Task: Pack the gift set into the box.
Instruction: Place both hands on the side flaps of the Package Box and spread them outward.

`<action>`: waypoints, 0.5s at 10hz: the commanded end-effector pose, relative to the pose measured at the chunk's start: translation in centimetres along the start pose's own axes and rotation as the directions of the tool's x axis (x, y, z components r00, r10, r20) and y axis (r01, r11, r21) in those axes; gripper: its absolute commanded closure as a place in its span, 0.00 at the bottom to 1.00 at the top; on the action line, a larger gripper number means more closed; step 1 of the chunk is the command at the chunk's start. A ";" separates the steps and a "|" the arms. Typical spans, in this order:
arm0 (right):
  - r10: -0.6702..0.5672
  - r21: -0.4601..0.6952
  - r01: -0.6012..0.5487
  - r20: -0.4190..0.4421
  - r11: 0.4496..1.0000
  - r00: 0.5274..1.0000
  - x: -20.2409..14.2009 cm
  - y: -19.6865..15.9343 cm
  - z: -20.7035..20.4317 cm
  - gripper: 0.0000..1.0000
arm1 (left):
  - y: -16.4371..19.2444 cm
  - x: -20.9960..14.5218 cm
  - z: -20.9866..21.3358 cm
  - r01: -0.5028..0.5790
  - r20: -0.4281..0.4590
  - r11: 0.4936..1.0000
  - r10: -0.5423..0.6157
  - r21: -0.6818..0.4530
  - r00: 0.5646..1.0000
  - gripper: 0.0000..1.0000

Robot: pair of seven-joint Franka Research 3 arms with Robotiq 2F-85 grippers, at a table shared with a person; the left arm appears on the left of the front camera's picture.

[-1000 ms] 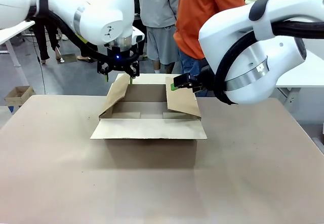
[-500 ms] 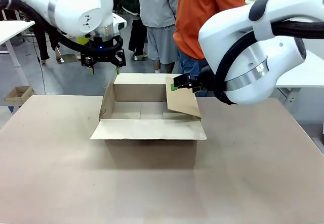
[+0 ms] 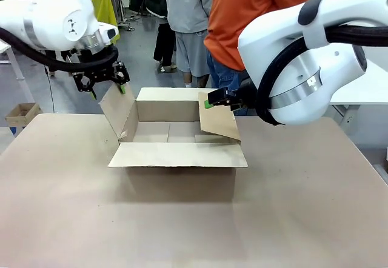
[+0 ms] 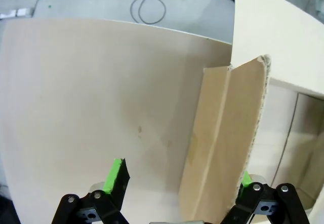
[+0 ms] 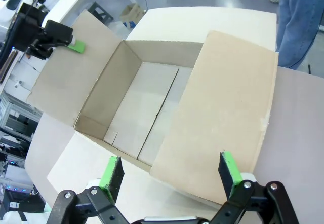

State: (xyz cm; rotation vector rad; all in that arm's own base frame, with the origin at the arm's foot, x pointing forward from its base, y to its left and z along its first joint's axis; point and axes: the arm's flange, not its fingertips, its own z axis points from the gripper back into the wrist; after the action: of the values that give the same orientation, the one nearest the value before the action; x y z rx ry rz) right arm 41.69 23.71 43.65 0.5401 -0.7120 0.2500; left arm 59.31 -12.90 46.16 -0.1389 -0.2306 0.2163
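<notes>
Locate box (image 3: 176, 156) at table (image 3: 73, 207) centre, open-topped. Note left gripper (image 4: 181, 173) jaws spread astride left flap (image 3: 118, 113), right gripper (image 5: 171, 168) jaws spread at right flap (image 5: 223, 112) edge: apparently parting flaps for loading clearance.

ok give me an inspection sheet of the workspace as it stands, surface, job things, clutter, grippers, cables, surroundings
surface: brown table, matte, carrying the box.
job's things: box open, nothing inside; near flap folded flat outward, left flap tilted outward, right flap leaning in over the opening.
clutter: nothing seen.
grippers: left gripper open, astride the left flap's top edge; right gripper open, at the right flap's top edge, contact cannot be told.
cables: black hose along the left arm; black cable along the right arm; looped cable on the floor.
surroundings: people standing at the far side; small carton on the floor.
</notes>
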 end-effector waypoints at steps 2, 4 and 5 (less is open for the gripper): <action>-0.011 -0.001 0.011 0.002 1.000 1.000 0.0 0.2 0.4 0.00 | 4.9 1.3 -1.4 0.055 -0.047 0.985 -0.064 -0.166 0.997 0.00; -0.011 -0.001 0.011 0.002 1.000 1.000 0.0 0.2 0.4 0.00 | 6.5 2.8 -3.8 0.160 -0.112 0.958 -0.191 -0.239 0.975 0.00; -0.011 -0.001 0.011 0.002 1.000 1.000 0.0 0.2 0.4 0.00 | 6.8 3.5 -5.0 0.195 -0.124 0.944 -0.234 -0.268 0.964 0.00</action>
State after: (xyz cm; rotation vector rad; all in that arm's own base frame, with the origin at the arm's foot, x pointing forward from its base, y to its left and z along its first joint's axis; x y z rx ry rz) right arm 41.69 23.71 43.64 0.5400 -0.7118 0.2500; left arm 61.32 -6.61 41.23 -0.3463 -0.1573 0.0220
